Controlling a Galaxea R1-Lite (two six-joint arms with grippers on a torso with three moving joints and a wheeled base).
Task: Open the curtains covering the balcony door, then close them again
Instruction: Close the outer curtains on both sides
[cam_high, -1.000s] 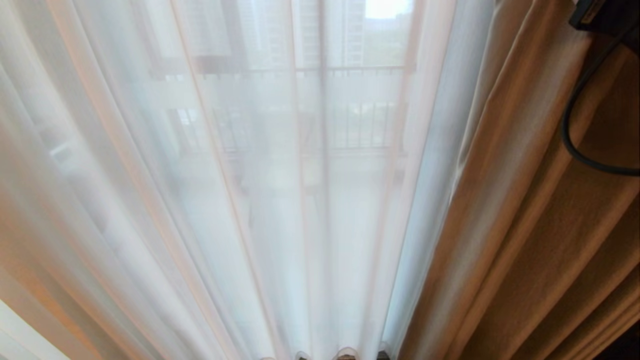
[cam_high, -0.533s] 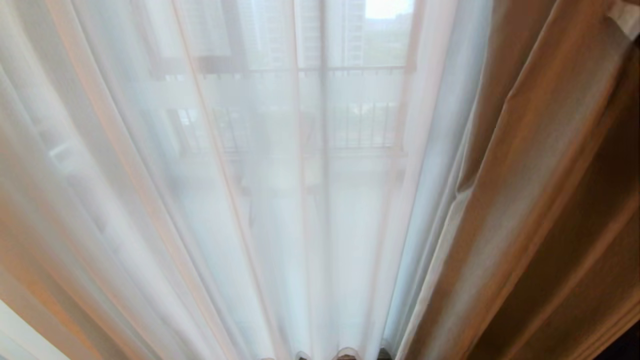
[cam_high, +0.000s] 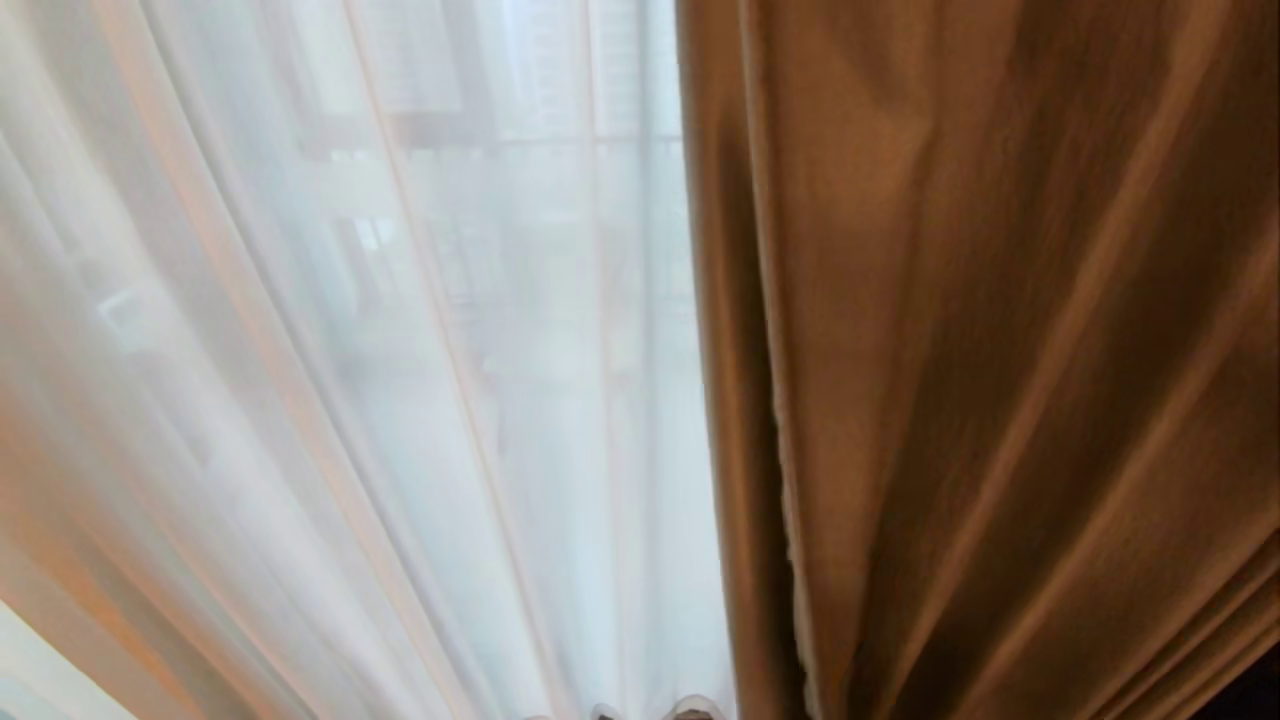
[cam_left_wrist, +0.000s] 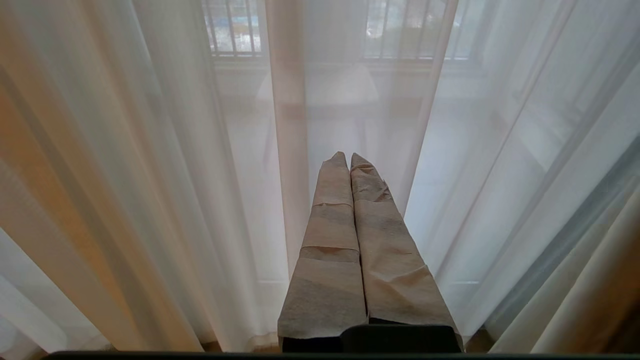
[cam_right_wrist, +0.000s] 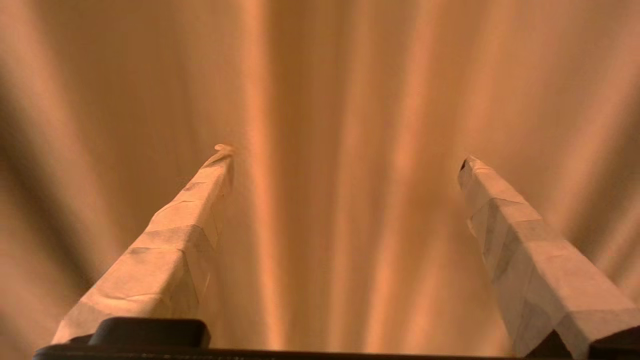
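Right gripper (cam_right_wrist: 345, 155) spread wide, holding nothing, taped fingers (cam_right_wrist: 165, 260) facing thick beige curtain (cam_high: 1000, 350) hanging across right half of head view; left gripper (cam_left_wrist: 347, 157) pressed shut, empty, before sheer white curtain (cam_high: 400, 400); balcony door frame (cam_high: 470, 80) dim behind sheer

3 close views facing curtains (cam_high: 980, 350)

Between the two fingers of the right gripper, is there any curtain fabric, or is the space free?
Free: in the right wrist view the right gripper stands open, nothing between its fingers; the beige curtain hangs beyond them.
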